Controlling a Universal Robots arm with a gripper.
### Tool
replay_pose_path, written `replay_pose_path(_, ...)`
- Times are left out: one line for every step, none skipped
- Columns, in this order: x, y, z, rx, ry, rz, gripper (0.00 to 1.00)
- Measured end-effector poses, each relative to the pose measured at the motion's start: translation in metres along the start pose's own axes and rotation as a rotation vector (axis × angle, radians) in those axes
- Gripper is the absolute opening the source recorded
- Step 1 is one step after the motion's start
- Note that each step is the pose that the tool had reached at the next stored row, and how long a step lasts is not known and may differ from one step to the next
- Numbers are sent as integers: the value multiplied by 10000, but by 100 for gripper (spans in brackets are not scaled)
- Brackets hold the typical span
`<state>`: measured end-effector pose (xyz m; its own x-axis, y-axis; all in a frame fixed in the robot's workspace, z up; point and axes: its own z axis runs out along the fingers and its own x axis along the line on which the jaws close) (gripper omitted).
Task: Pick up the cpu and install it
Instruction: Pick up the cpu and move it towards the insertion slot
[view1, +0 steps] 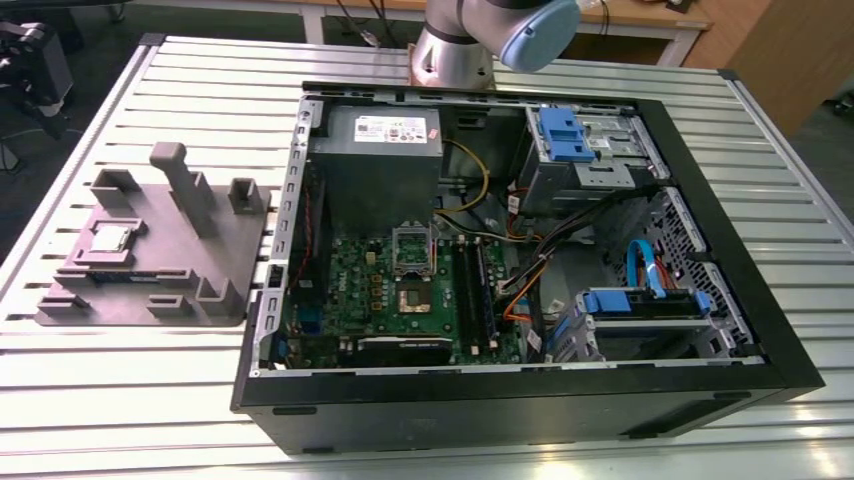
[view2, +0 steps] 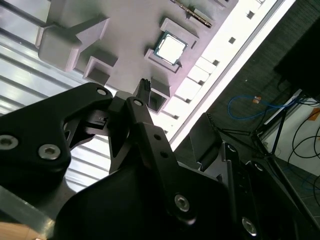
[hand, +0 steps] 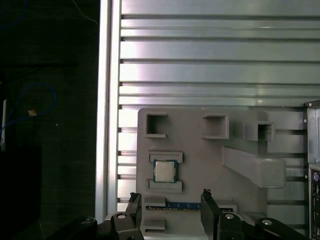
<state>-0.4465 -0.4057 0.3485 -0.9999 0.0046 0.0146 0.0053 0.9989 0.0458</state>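
– Since the chip sits unlifted, which step does the ledger show?

– Step: approach for the pick-up; install not begun. Item one, table (view1: 534, 60): slatted aluminium, ribbed and bright, beneath the pincer (hand: 170, 196) and apart from it. Item two, computer case (view1: 781, 350): black sheet-metal box, side panel off, lying off to one side of the pincer. It holds a green board (view1: 387, 300), whose square socket (view1: 412, 297) looks unfilled, so far as I can judge.

– And the pincer itself?

– Black, angular, bolted links. Fingers (hand: 209, 205) part open, nothing between them.

– Smaller lots?

– Item three, holder tray (hand: 200, 165): matt grey plastic, blocky, with raised posts and square pockets, under the pincer. Item four, long strip (hand: 185, 205): narrow, green and blue, lying in its slot in line with the gap between the fingertips. Item five, cpu (hand: 163, 171): small flat square with a shiny silver-grey top and a dark blue-green rim. It is seated in a pocket between two grey ledges, just beyond the fingertips, nearer one finger than the other, untouched.

– What does the pick call for?

– Judgement only: the spread centred over the chip, and the fingers meeting the two edges the ledges leave free. The lid is smooth and thin, so a light, even pinch.
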Motion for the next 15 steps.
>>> replay_pose_path(0,-2,6,-1,-1,0,59)
replay_pose_path(0,-3,12,0,0,0,59)
replay_pose_path(0,-4,19,0,0,0,59)
replay_pose_path(0,-6,26,0,1,0,59)
replay_pose_path(0,-7,34,0,0,0,59)
replay_pose_path(0,-8,43,0,0,0,59)
replay_pose_path(-1,-9,51,0,0,0,59)
replay_pose_path(-1,-11,58,0,0,1,59)
replay_pose_path(-1,-12,66,0,0,0,59)
replay_pose_path(-1,-13,75,0,0,0,59)
replay_pose_path(-2,-16,85,0,0,-1,59)
replay_pose_path(-2,-22,96,0,0,-2,59)
replay_pose_path(-2,-24,110,0,0,-1,59)
replay_pose_path(-1,-26,125,0,0,1,59)
replay_pose_path(-2,-27,141,1,0,1,59)
